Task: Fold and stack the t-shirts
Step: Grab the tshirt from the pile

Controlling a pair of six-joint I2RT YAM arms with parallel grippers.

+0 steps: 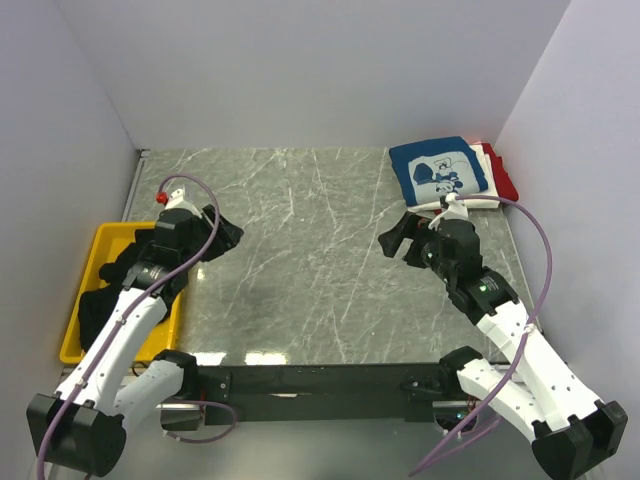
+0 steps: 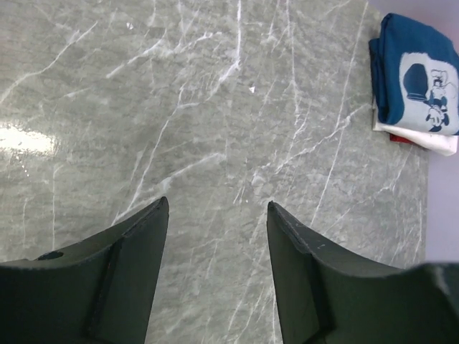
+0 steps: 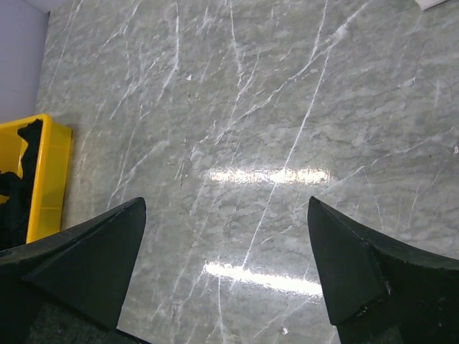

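**A:** Where do the shirts lie?

**B:** Three are folded and stacked at the far right corner of the table [image 1: 310,260]: the blue t-shirt [image 1: 437,172] on top, the white t-shirt [image 1: 472,204] under it, and the red t-shirt [image 1: 504,180] at the bottom. The black t-shirt [image 1: 95,303] sits bunched in the yellow tray [image 1: 108,232] at the left edge.

**A:** And the grippers?

**B:** Both are empty. The left gripper [image 2: 216,206] hovers over bare marble just beside the tray with its jaws moderately apart. The right gripper [image 3: 226,204] is spread wide, near the stack but not touching it.

**A:** So the black one has yet to be folded. What could go wrong?

**B:** The left arm covers much of the tray, so I can't tell how the cloth is heaped. A blind pinch may catch only a fold, or several layers at once, and the shirt would then come out twisted. Cloth dragging over the rim could also shift or tip the light tray.

**A:** Any risk to the stack?

**B:** Yes. It's a large shirt, so spreading it too far right could nudge the folded pile, and the right arm could knock the pile as it swings.
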